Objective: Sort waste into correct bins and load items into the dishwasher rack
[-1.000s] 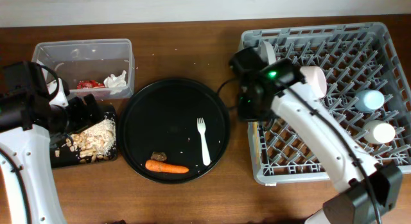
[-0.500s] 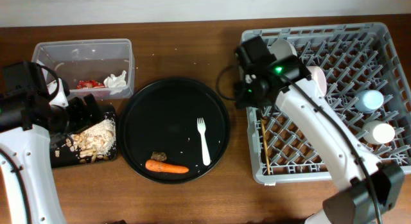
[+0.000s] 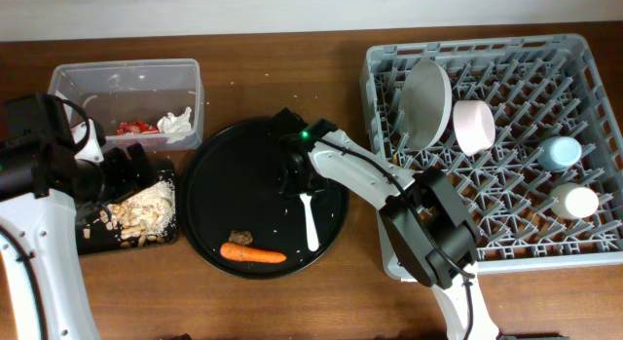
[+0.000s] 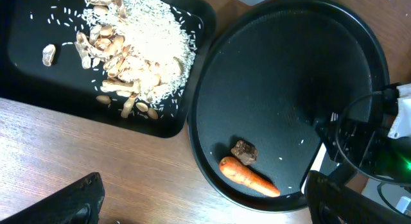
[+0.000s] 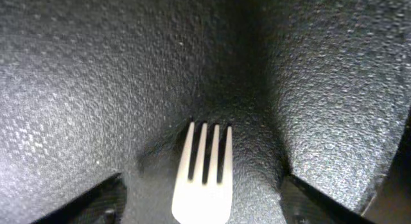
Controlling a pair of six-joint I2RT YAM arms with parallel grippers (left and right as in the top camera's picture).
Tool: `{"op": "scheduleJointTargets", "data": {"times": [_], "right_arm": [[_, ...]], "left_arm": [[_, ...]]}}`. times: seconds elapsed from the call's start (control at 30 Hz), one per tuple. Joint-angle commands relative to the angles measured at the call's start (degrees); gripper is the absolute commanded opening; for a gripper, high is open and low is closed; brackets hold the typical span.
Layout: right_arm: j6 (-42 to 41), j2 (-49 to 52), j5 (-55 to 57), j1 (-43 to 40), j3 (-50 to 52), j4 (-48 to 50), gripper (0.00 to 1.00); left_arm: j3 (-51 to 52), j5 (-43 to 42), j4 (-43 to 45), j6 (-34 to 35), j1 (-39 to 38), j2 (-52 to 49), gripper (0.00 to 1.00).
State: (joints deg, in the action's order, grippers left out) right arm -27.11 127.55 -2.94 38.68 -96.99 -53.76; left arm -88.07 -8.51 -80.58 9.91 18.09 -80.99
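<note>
The white fork [image 3: 310, 221] lies on the round black tray [image 3: 224, 184], with the carrot [image 3: 252, 253] and a small brown lump [image 3: 240, 238] near its front rim. My right gripper [image 3: 297, 176] hovers open over the fork's tines [image 5: 204, 161], one finger on either side, touching nothing. My left gripper [image 3: 131, 165] stands open and empty above the shallow black tray [image 3: 92, 245] of beige scraps [image 3: 141, 208]. The clear tub [image 3: 125, 79] holds a red wrapper [image 3: 136, 129] and white tissue [image 3: 177, 121]. In the grey rack [image 3: 389, 252] stand a plate-bowl [image 3: 425, 104], pink bowl [image 3: 472, 126], blue cup [image 3: 561, 152] and white cup [image 3: 574, 201].
The right arm [image 3: 428, 228] stretches from the rack's front left corner across to the round tray. In the left wrist view the carrot [image 4: 249, 178] and lump [image 4: 244, 151] lie by the tray's rim, with bare wooden table [image 4: 128, 172] under the gripper.
The right gripper opened over the rack, leaving a chopstick lying there, then swung left and down over the fork. The left arm has not moved.
</note>
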Motion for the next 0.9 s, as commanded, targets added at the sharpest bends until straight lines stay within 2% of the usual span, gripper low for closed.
{"op": "scheduleJointTargets", "data": {"times": [0.0,0.03,0.07,0.1,0.17,0.27,0.33,0.43,0.5,0.57,0.7,0.77,0.8,0.83,0.87], "right_arm": [[-0.9,2.2,-1.0,0.3,-0.3,-0.1,0.57],[-1.9,2.2,-1.0,0.3,-0.3,-0.3,0.44],[-2.4,2.2,-1.0,0.3,-0.3,-0.6,0.38],[-2.4,2.2,-1.0,0.3,-0.3,-1.2,0.27],[-3.1,2.1,-0.9,0.3,-0.3,-2.4,0.19],[-3.4,-1.0,0.7,0.0,-2.4,-6.0,0.19],[-0.1,-9.5,7.6,-2.1,-11.1,-18.5,0.19],[2.9,-18.9,13.2,-7.5,-12.0,-24.9,0.19],[5.9,-20.2,14.5,-15.1,-11.8,-29.9,0.19],[9.2,-20.2,12.0,-20.2,-7.5,-29.4,0.19],[11.3,-20.2,10.2,-20.7,5.4,-18.3,0.19],[11.3,-20.2,9.4,-20.7,8.3,-14.2,0.20],[11.3,-20.2,9.4,-20.6,8.3,-14.0,0.29],[11.3,-20.2,8.6,-20.6,8.0,-14.4,0.48],[11.2,-21.1,7.9,-20.7,6.7,-15.7,0.56]], "left_arm": [[-0.2,0.0,0.1,-0.3,0.3,0.3,0.99],[-0.2,0.0,0.1,-0.3,0.3,0.3,0.99],[-0.2,0.0,0.1,-0.3,0.3,0.3,0.99],[-0.2,0.0,0.1,-0.3,0.3,0.3,0.99],[-0.2,0.0,0.1,-0.3,0.3,0.3,0.99],[-0.2,0.0,0.1,-0.3,0.3,0.3,0.99],[-0.2,0.0,0.1,-0.3,0.3,0.3,0.99],[-0.2,0.0,0.1,-0.3,0.3,0.3,0.99],[-0.2,0.0,0.1,-0.3,0.3,0.3,0.99],[-0.2,0.0,0.1,-0.3,0.3,0.3,0.99],[-0.2,0.0,-0.1,-0.3,0.3,0.3,0.99],[-0.2,0.0,-0.1,-0.3,0.3,0.3,0.99],[-0.2,0.0,-0.1,-0.3,0.3,0.3,0.99],[-0.2,0.0,-0.1,-0.3,0.3,0.3,0.99],[-0.2,0.0,-0.1,-0.3,0.3,0.3,0.99]]}}
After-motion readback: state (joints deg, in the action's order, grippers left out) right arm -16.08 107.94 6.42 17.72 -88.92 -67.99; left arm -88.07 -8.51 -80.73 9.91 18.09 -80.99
